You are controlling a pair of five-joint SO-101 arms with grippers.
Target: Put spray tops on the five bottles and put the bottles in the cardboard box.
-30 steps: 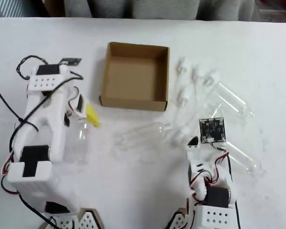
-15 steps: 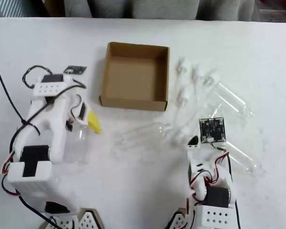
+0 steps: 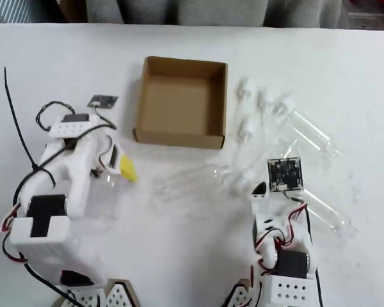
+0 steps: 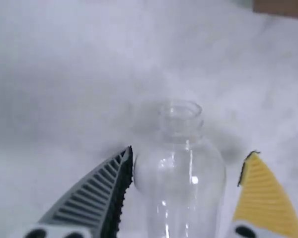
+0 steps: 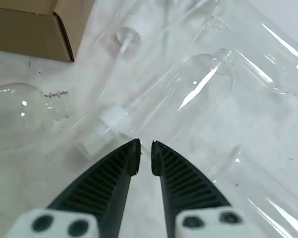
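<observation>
Two ribbed fingers (image 4: 260, 193), one yellow and one grey, of the left tool (image 4: 188, 156) stand apart, flanking a clear, round-shouldered, open-necked bottle (image 4: 181, 168) lying near the worktop's (image 3: 179, 256) left edge. The right tool (image 5: 145, 148), black and ribbed, is pinched almost together on nothing toward the near edge, beside clear bottles (image 5: 203, 84) and white spray tops (image 3: 246, 130). The square cardboard box (image 3: 179, 136) sits toward the far edge.
</observation>
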